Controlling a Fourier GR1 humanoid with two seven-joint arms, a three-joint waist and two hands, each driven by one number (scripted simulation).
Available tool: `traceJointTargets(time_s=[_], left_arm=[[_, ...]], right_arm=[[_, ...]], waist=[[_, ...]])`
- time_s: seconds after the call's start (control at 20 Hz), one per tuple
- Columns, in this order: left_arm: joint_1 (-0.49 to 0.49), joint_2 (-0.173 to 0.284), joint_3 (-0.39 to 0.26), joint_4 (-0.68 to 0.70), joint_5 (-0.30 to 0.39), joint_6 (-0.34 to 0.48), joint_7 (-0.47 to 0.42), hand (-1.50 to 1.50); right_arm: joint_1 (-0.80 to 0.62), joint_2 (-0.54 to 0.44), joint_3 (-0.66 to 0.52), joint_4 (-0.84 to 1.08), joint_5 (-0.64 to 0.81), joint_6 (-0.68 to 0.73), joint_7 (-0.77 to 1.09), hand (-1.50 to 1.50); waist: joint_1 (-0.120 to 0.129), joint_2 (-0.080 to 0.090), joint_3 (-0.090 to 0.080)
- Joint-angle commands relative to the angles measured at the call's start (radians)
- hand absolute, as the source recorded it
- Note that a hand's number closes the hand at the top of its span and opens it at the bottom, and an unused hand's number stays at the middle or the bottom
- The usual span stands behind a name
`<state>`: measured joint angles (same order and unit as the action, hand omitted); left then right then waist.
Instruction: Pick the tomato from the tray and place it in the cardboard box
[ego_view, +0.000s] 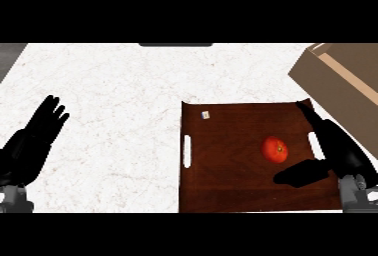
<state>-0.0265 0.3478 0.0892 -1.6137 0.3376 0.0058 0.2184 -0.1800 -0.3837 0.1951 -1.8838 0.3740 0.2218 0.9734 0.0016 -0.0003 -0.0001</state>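
Fingers of right hand (341, 150) spread beside round red tomato (275, 149) on tray (229, 175).

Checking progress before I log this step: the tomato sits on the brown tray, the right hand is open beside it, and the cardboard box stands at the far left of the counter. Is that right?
Not quite. The head view shows the cardboard box at the counter's far right, not left. The rest holds: the tomato sits on the brown tray, with the right hand open beside it.

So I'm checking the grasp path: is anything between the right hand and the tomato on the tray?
Nothing visible. The black right hand is open just right of the round red tomato on the dark brown wooden tray, with only bare tray between. The small white tag sits away at the far left corner.
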Motion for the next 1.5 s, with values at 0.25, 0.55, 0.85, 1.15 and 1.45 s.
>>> traceJointTargets(time_s=[0.25,0.55,0.85,1.15,1.45], left_arm=[[0.011,-0.042,0.012,-0.024,-0.042,-0.017,0.034,0.0],[0.014,-0.054,0.034,-0.074,-0.043,-0.017,0.069,0.0],[0.054,-0.062,0.054,-0.109,-0.054,-0.05,0.065,0.0],[0.036,-0.104,0.062,-0.031,-0.101,-0.053,-0.021,0.0],[0.003,-0.105,0.079,-0.044,-0.086,-0.066,0.06,0.0]], right_arm=[[-0.024,0.058,-0.03,0.061,0.043,0.084,0.037,-1.5],[-0.091,0.071,-0.073,0.106,0.033,0.142,0.074,-1.5],[-0.069,0.129,-0.028,0.205,0.136,0.098,0.004,-1.5],[-0.032,0.153,-0.021,0.193,0.15,0.128,-0.009,-1.5],[-0.083,0.189,-0.044,0.3,0.184,0.136,-0.042,-1.5]], waist=[[0.0,0.0,0.0],[0.001,0.0,0.0],[0.003,0.0,0.0],[0.0,0.0,0.0],[0.002,0.0,0.0]])
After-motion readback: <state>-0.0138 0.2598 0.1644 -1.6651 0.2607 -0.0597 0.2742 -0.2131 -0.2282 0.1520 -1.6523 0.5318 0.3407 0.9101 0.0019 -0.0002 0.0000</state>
